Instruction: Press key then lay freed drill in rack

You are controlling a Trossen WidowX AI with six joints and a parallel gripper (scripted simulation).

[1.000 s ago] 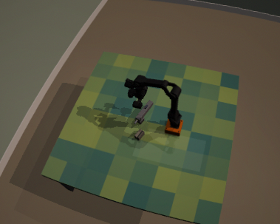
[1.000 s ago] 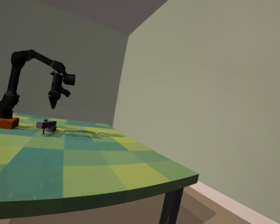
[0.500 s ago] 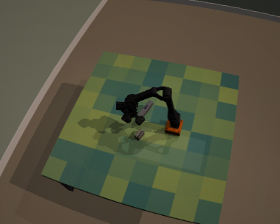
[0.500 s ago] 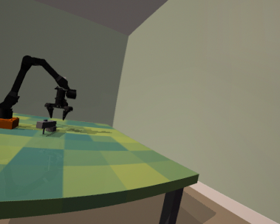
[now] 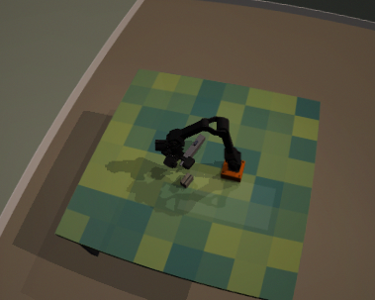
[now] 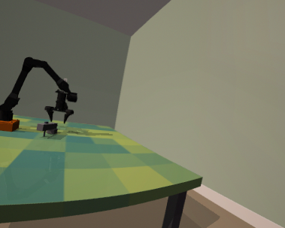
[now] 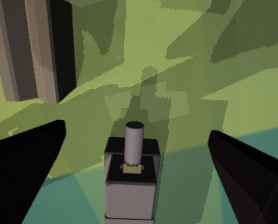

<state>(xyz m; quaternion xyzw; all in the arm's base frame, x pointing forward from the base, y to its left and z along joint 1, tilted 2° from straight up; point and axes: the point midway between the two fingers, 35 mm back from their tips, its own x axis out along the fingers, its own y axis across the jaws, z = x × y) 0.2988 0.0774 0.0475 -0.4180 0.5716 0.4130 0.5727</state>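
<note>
Green-and-teal checkered table top (image 5: 136,247), dark table leg (image 6: 173,209), brown floor (image 5: 284,44), pale walls (image 6: 216,97)

Dim, blocky frames; overlapping shadows suggest perhaps 2 overhead lights.

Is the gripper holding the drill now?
No, the gripper is wide open, and the drill stands untouched between its fingers.

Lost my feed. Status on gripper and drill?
Gripper open, empty, hanging above the drill. Drill seated in its grey block, untouched. Rack off to one side. Nothing blocking.
</note>
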